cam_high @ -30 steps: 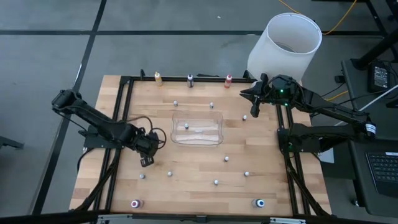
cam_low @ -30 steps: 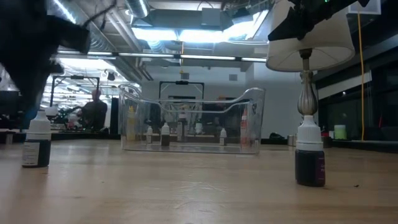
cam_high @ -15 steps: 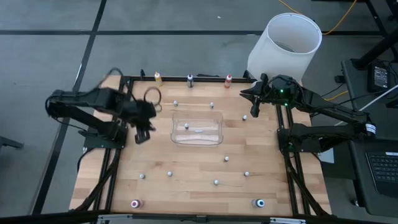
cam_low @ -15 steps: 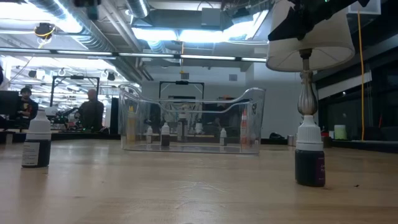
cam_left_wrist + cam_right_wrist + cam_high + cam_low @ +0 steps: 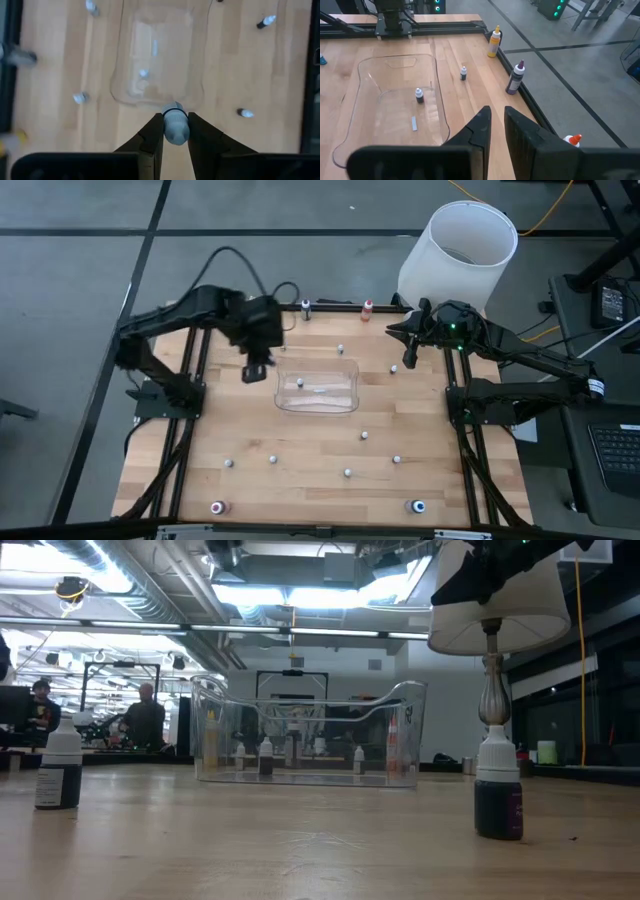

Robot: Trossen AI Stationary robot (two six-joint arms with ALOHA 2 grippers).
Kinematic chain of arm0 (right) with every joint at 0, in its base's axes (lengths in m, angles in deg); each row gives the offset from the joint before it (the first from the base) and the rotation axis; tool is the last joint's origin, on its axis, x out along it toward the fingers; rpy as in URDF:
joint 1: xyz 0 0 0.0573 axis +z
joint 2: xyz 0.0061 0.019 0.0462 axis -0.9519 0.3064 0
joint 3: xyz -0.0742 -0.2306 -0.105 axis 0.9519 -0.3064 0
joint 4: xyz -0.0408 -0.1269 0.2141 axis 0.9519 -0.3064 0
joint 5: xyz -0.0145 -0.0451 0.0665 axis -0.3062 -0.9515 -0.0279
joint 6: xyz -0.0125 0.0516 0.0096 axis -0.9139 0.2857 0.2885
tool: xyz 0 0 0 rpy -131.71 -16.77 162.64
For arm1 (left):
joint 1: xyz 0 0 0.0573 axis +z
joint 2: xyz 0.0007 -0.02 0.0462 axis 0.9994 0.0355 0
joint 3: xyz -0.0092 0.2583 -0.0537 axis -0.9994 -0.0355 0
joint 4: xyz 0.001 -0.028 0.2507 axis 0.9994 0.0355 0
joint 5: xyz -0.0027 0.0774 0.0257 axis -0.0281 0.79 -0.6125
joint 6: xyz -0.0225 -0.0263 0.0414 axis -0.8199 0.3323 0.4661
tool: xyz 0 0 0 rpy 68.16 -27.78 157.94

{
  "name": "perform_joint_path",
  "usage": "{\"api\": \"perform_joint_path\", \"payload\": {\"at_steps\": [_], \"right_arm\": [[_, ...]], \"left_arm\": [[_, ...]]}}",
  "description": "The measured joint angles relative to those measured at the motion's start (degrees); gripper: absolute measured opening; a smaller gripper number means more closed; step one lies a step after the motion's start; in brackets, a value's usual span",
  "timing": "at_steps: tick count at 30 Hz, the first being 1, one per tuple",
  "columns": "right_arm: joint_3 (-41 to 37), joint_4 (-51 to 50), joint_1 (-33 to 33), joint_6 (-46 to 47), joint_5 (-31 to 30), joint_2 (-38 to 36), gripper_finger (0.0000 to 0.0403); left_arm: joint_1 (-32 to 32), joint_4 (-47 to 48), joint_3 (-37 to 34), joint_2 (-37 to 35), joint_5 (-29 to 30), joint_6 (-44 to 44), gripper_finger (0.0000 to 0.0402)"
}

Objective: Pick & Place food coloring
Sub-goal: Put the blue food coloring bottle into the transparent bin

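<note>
I see a small bottle (image 5: pixel 175 122) with a pale rounded cap clamped between my left fingers (image 5: pixel 150 140), held above the surface (image 5: pixel 300 450) just beside the tray's (image 5: pixel 345 406) left end. The left arm is bent high, elbow out, wrist pointing down. The tray is clear, thin plastic with rounded corners; the surface is pale wood planks. My right gripper (image 5: pixel 492 125) waits at the far right corner, fingers nearly together, empty. No writing I can read.
</note>
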Motion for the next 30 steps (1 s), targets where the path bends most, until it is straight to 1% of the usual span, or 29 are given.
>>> {"api": "perform_joint_path", "payload": {"at_steps": [4, 7, 10, 13, 15, 18, 24, 30], "right_arm": [[0.01, 0.0, 0.0, 0.0, -0.01, 0.0, 0.0058], [0.0, 0.0, -0.02, 0.01, -0.01, 0.0, 0.0058], [-0.01, 0.0, -0.01, 0.0, -0.01, 0.0, 0.0058], [-0.01, 0.0, -0.02, 0.0, -0.01, 0.0, 0.0058], [-0.01, 0.0, 0.0, -0.04, -0.01, 0.0, 0.0058], [-0.01, 0.0, -0.01, -0.07, -0.01, 0.0, 0.0058], [0.0, 0.0, 0.0, -0.1, -0.01, 0.0, 0.0058], [-0.01, -0.02, -0.02, -0.2, -0.01, 0.0, 0.0058]], "left_arm": [[1.24, -2.36, 2.65, 5.84, -0.05, 7.51, 0.0065], [1.89, -6.48, 2.71, 9.34, -0.71, 11.92, 0.0065], [1.92, -10.35, 2.73, 12.79, -1.14, 18.39, 0.0065], [1.83, -11.7, 2.73, 15.75, -1.5, 25.55, 0.0066], [1.83, -11.72, 2.73, 17.74, -3.48, 28.68, 0.0066], [2.05, -11.89, 2.73, 20.85, -5.74, 30.51, 0.0066], [2.75, -12.56, 2.73, 26.46, -5.54, 31.83, 0.0066], [3.59, -12.79, 2.69, 31.07, -3.73, 25.99, 0.0065]]}}
